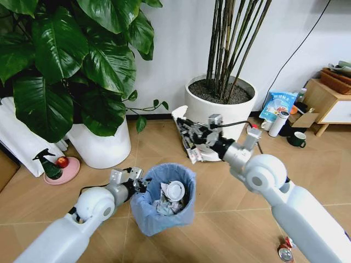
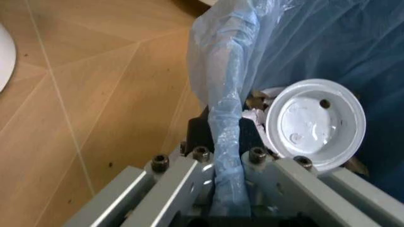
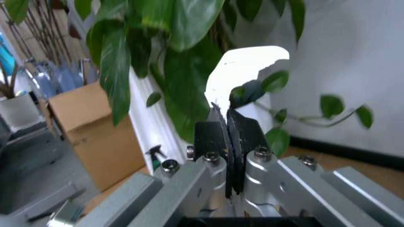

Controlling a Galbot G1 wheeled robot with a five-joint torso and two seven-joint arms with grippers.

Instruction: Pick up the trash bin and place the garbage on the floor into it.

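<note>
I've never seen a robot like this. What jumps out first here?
The small round bin lined with a crinkly blue bag sits front and centre, its rim pinched by the left end effector, with a round white lid lying among the rubbish inside. The right end effector holds up a flat white piece of litter, against the white planter of bamboo stalks.

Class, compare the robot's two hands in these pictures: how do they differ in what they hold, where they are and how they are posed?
The left hand is clamped on the trash bin's blue-lined rim; the right hand pinches a flat white piece of paper. The left hand sits low beside the bin; the right hand is raised in front of the white planter, beyond the bin. Both hands are shut on something.
</note>
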